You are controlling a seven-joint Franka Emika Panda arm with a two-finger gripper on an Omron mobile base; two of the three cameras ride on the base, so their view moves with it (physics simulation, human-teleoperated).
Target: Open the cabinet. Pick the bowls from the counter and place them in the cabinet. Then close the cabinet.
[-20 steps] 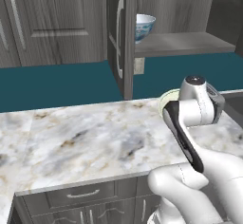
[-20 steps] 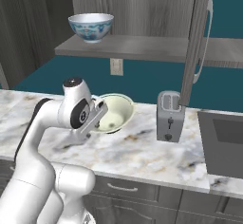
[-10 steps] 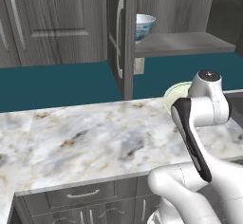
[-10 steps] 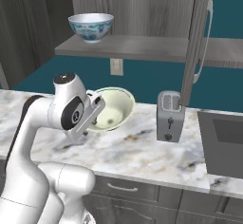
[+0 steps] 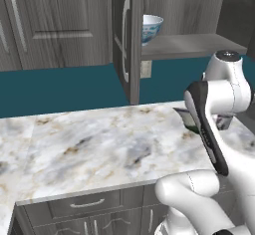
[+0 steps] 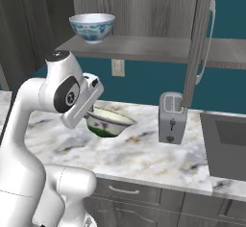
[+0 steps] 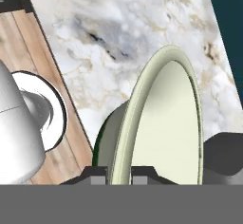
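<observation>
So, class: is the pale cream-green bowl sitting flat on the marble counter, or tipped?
Tipped. The pale cream-green bowl leans with one side raised off the white-grey marble counter, its rim between the fingers.

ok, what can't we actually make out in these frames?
- End effector fingertips: cut off by the bottom edge of the hand view; the arm hides them in both base views.
- Cream-green bowl: much of it hidden behind the arm in the left base view.
- Patterned bowl: partly behind the open cabinet door in the left base view.
- Sink: cut off at the right edge.
</observation>
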